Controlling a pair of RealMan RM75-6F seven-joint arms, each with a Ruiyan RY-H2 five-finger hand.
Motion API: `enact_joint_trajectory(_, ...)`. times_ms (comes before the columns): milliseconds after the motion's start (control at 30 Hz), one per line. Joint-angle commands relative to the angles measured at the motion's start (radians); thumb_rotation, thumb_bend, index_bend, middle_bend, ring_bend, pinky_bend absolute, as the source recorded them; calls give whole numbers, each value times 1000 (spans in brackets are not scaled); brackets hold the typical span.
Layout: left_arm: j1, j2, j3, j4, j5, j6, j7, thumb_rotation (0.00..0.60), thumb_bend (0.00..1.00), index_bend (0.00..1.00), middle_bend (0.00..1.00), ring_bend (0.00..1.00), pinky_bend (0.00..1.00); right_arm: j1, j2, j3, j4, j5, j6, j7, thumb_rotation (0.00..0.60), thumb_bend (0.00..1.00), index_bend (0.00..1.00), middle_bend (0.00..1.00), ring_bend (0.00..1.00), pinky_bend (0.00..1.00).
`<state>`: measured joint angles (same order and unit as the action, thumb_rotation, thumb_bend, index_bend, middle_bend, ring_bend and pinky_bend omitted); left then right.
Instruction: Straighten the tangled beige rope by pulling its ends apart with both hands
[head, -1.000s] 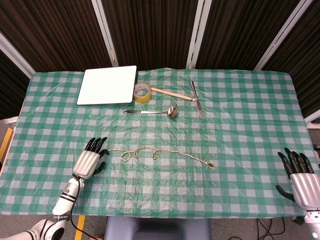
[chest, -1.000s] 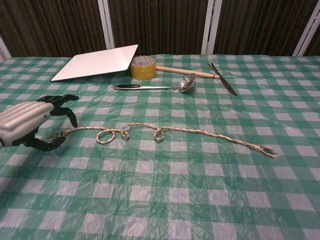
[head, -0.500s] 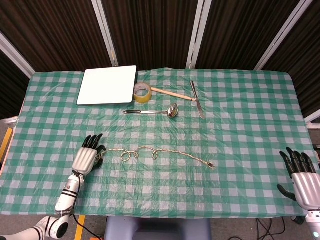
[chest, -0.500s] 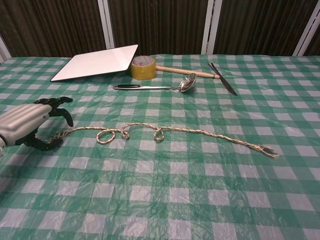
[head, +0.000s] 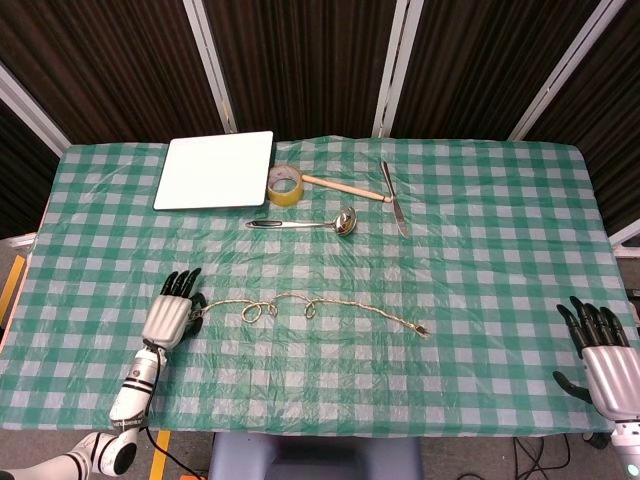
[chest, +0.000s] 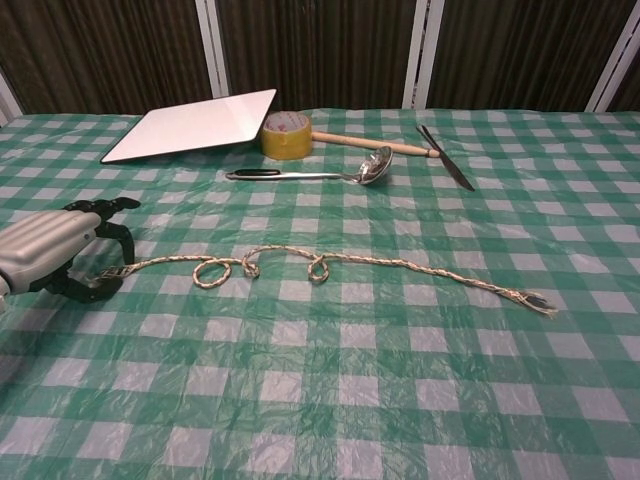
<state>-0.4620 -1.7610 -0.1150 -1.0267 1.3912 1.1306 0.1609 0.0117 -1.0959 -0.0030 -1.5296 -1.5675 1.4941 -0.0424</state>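
**Left hand at the rope end, right hand well apart from the other end**

The thin beige twisted rope (head: 315, 303) lies across the near-middle of the green-and-white checked tablecloth (head: 480, 230), running roughly left to right with small loops along its left half. Its frayed, dark-tipped end (chest: 535, 300) sits free on the cloth, nothing near it.

The silver-backed, black-fingered left hand (head: 172, 310) is down at the rope's left end. In the chest view its fingers (chest: 105, 207) curl over that end with the thumb underneath. Looks like a pinch on the rope, but I cannot tell for sure that the tips have closed on it; the contact spot is too small to read.

The matching right hand (head: 598, 352) is at the right-front corner of the table, fingers spread, holding nothing, well apart from the rope. It doesn't show in the chest view.

Risks from here, my read:
- If the left pinch is only partial, any pull slides the end out and the loops stay.
- If the left hand pulls before the right has the frayed end, the whole rope just drags across the cloth instead of straightening.
- The cloth is thin and wrinkled; fingertips could catch it along with the rope and bunch it up.
- The frayed end lies flat and thin, hard to pinch; the right hand may push it away.
- Loops could cinch into knots if pulled fast.

Far side, not involved: flat white rectangular board (head: 215, 170), roll of yellow tape (head: 285, 183), metal ladle (head: 305, 223).
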Motion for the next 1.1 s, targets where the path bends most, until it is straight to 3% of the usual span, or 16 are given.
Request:
enact_joint_trajectory(33,-2,2,0,0,-7,-8,5,600,383,491,14,0,73,-1,0,0,0,0,2,-1,600,269,0,0,0,0)
enact_joint_trajectory(300,-4,8,0,-18,-13,3,22,600,404,560,14,0,72,2,-5,-1,1,0,-3,-8,600,269,0,0,0,0)
enact_joint_trajectory(867,-7,33,11,-49,-12,-1,-5,600,439,603,28,0,60,9,-14,-8,2,-11,-13,-34,600,269,0,0,0,0)
enact_joint_trajectory(1033,-9,52,21,-67,7,3,-36,600,481,610,26,0,58,40,-38,-10,13,-45,-39,-54,600,269,3,0,0,0)
enact_joint_trajectory(1100,-11,61,24,-76,10,-1,-42,600,481,611,25,0,58,77,-46,-3,3,-70,-70,-77,600,269,52,0,0,0)
